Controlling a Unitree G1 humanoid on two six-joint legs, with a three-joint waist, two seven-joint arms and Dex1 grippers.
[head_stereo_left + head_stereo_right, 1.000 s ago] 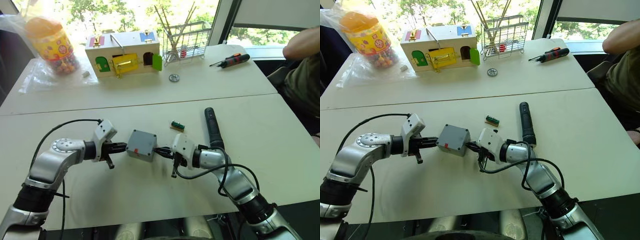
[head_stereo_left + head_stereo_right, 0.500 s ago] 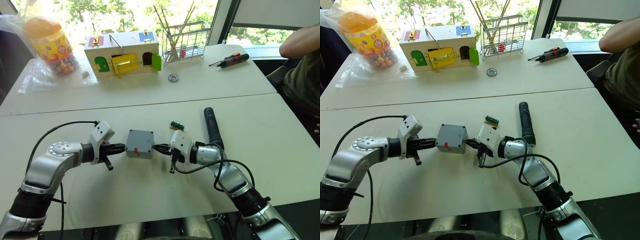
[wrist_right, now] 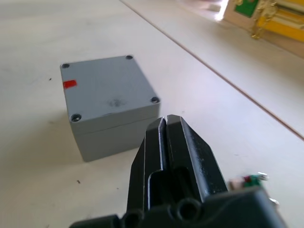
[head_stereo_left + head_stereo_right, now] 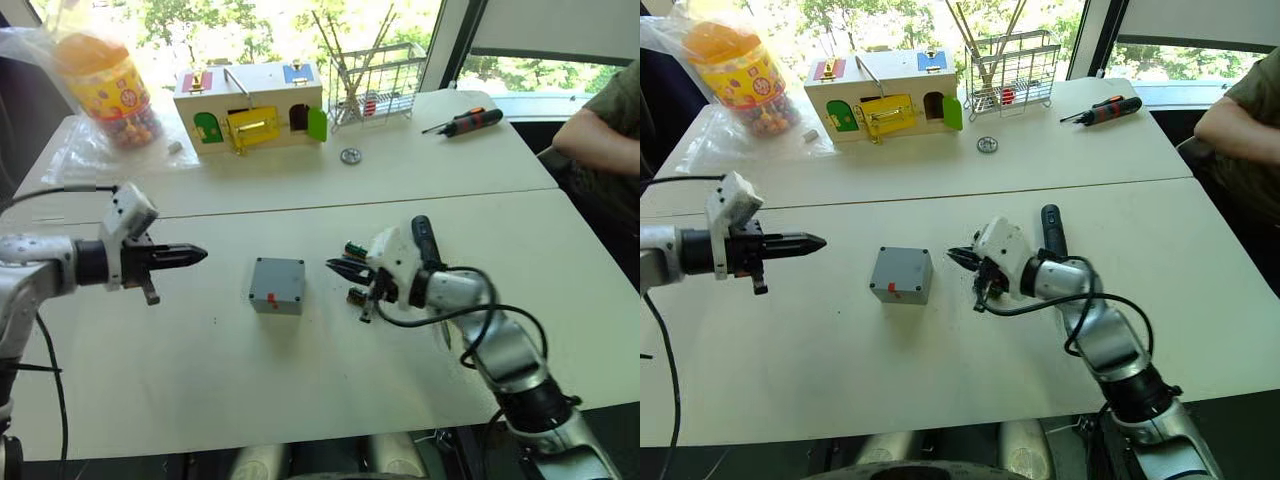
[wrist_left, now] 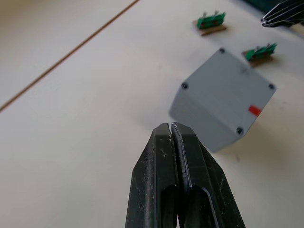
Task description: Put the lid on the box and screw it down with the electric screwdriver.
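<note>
Grey box (image 4: 277, 285) stands alone on the counter (image 4: 200, 380) between left gripper (image 4: 196, 254) and right gripper (image 4: 336, 267), both with jaws pressed together.

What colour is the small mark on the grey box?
Red; the small mark on the box shows best in the right wrist view.

the right claw (image 3: 166, 124) has its two black fingers pressed together, holding nothing. just beyond the tips, apart from them, the box (image 3: 110, 104) stands on the table (image 3: 42, 171) with the lid (image 3: 107, 90) on top.
</note>
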